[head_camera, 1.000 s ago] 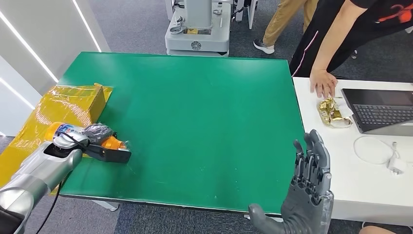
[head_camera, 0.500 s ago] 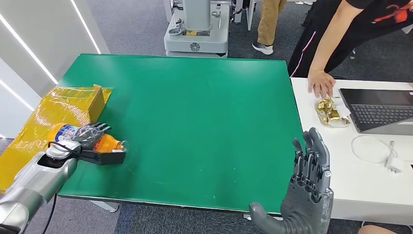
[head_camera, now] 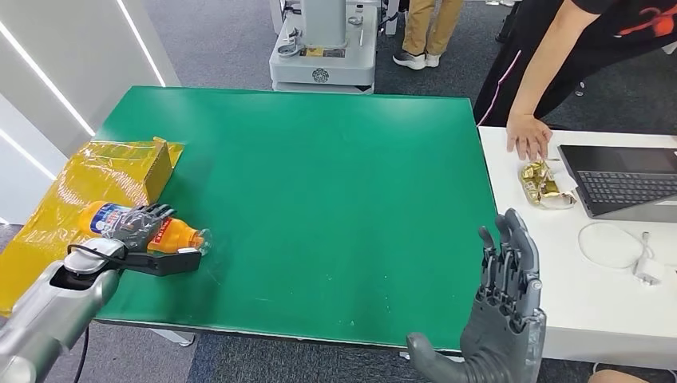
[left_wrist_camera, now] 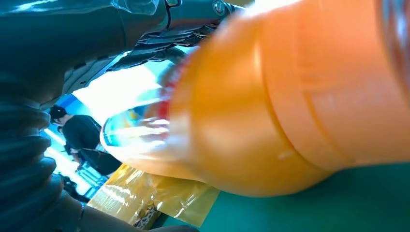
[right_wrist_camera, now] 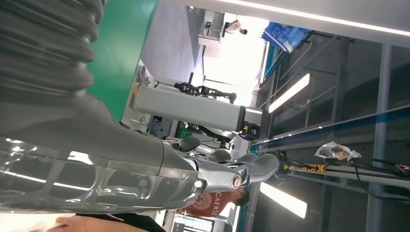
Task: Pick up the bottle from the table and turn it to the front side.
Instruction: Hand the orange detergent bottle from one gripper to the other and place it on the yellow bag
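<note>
Orange bottle (head_camera: 152, 230) lies on its side at the left edge of the green tabletop (head_camera: 319, 183), its base end toward the yellow-wrapped box (head_camera: 112, 171), its neck end pointing toward the table's middle. A blue and red label shows on the body.

Left hand (head_camera: 136, 227) lies over the bottle, dark fingers (head_camera: 152, 214) draped across its top and not closed around the body; the thick thumb part sits along the near side, low on the tabletop. Bottle appears to touch the green surface. In the left wrist view the bottle (left_wrist_camera: 290, 96) is very close, orange and blurred, with the hand's dark fingers (left_wrist_camera: 159, 38) curving over it and yellow wrap (left_wrist_camera: 154, 198) beyond on the green.

Right hand (head_camera: 507, 307) is raised at the near right corner of the tabletop, palm facing inward, fingers straight, spread and holding nothing. In the right wrist view the right hand (right_wrist_camera: 212, 169) shows extended fingers against the room, nothing in them.

To the right, a white table (head_camera: 559, 263) carries a laptop (head_camera: 627, 182), a white cable (head_camera: 619, 247) and a gold foil packet (head_camera: 547, 185). A person's hand (head_camera: 528, 136) rests on the white table just beside the packet. A grey machine base (head_camera: 323, 56) stands beyond the far edge.
</note>
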Controlling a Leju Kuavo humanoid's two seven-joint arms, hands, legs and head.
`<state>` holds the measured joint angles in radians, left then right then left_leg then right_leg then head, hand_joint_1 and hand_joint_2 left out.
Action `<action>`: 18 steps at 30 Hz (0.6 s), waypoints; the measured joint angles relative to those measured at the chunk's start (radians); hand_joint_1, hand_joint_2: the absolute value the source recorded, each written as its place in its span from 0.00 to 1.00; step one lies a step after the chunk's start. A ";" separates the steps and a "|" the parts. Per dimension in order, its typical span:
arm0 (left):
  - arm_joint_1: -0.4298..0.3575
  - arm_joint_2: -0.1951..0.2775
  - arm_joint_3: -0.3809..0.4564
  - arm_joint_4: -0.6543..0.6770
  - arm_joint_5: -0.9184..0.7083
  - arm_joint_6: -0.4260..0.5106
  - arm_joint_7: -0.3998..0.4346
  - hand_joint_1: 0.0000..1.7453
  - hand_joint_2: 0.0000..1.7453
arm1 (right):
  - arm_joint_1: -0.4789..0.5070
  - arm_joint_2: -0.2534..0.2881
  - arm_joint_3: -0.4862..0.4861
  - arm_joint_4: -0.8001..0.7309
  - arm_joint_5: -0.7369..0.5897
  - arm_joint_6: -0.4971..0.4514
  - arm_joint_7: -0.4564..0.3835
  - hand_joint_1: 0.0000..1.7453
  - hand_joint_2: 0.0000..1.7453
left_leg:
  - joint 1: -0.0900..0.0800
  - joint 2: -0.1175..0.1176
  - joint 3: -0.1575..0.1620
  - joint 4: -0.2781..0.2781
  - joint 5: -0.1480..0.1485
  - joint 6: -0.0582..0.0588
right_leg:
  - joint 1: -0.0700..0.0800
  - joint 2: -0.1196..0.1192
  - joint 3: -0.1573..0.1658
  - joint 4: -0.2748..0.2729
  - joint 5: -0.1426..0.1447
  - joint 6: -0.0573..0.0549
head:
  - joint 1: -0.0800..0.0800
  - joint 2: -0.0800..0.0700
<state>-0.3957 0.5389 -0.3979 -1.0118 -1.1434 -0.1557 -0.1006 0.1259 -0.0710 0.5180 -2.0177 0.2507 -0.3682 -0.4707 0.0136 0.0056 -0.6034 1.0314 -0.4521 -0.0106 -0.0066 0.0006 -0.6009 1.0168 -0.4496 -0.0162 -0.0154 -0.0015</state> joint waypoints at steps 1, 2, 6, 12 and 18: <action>0.014 0.004 0.015 -0.027 0.001 0.003 -0.005 0.00 1.00 | 0.001 0.000 0.000 -0.002 0.000 0.000 0.000 0.00 1.00 | 0.000 0.000 -0.001 0.000 0.000 0.000 | 0.000 0.000 0.000 0.000 0.000 0.000 | 0.000 0.000; 0.025 0.008 0.028 -0.051 0.003 0.005 -0.010 0.00 1.00 | 0.003 0.000 0.000 -0.004 0.001 -0.001 0.000 0.00 1.00 | 0.000 0.000 -0.001 0.000 0.000 0.000 | 0.000 0.000 -0.001 0.000 0.000 0.000 | 0.000 0.000; 0.049 0.022 0.061 -0.120 0.006 0.011 -0.016 0.00 1.00 | 0.008 0.000 0.000 -0.010 0.001 -0.003 0.000 0.00 1.00 | 0.000 -0.001 -0.002 0.000 0.000 0.000 | 0.000 -0.001 -0.001 0.000 0.000 0.000 | 0.000 0.000; 0.070 0.033 0.080 -0.174 0.036 0.046 -0.039 0.00 1.00 | 0.015 0.000 -0.001 -0.018 0.009 -0.003 0.003 0.00 1.00 | 0.000 -0.001 -0.002 0.000 0.000 0.000 | 0.000 -0.001 -0.002 0.000 0.000 0.000 | 0.000 0.000; 0.146 0.076 0.137 -0.358 0.157 0.155 -0.052 0.00 1.00 | 0.050 0.000 -0.008 -0.047 0.035 -0.024 0.007 0.00 1.00 | 0.000 0.000 -0.002 0.000 -0.002 -0.001 | 0.000 0.000 -0.002 0.000 -0.001 0.000 | 0.000 0.000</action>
<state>-0.2502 0.6146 -0.2612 -1.3695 -0.9863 -0.0011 -0.1526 0.1760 -0.0707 0.5099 -2.0646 0.2856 -0.3919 -0.4636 0.0137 0.0057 -0.6051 1.0314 -0.4538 -0.0121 -0.0066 0.0009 -0.6029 1.0166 -0.4503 -0.0163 -0.0155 -0.0015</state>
